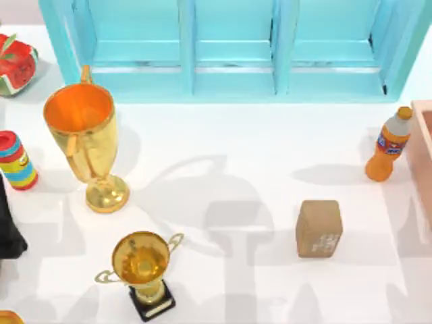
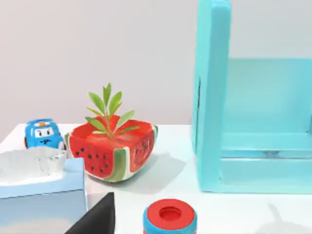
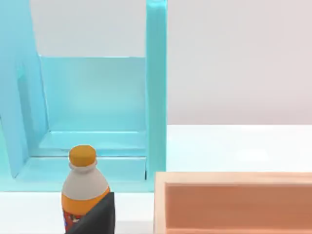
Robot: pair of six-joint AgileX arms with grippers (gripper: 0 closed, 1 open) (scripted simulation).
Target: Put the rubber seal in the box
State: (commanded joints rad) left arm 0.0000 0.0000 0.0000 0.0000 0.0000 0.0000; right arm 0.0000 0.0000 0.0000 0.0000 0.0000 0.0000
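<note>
The rubber seal (image 1: 318, 228) lay flat on the bench (image 1: 229, 142), toward its right edge, well apart from the box (image 1: 423, 152) at that edge. An orange bottle (image 1: 389, 144) stood just beside the box. Whether either hand was apart or together, I could not tell.

From our left wrist camera we see a red watermelon-slice planter with a green rind (image 2: 113, 152) standing on the white table (image 2: 170, 178), a leafy green sprig (image 2: 108, 109) rising from it. Beside it sits a small blue toy car with a cartoon face (image 2: 43, 134). Nearer to us is a pale blue tissue box (image 2: 41, 197) with white tissue (image 2: 30, 162) on top. A red-topped, blue-rimmed round can (image 2: 170, 215) stands close by, and a turquoise panelled frame (image 2: 212, 92) rises just beyond it.
</note>
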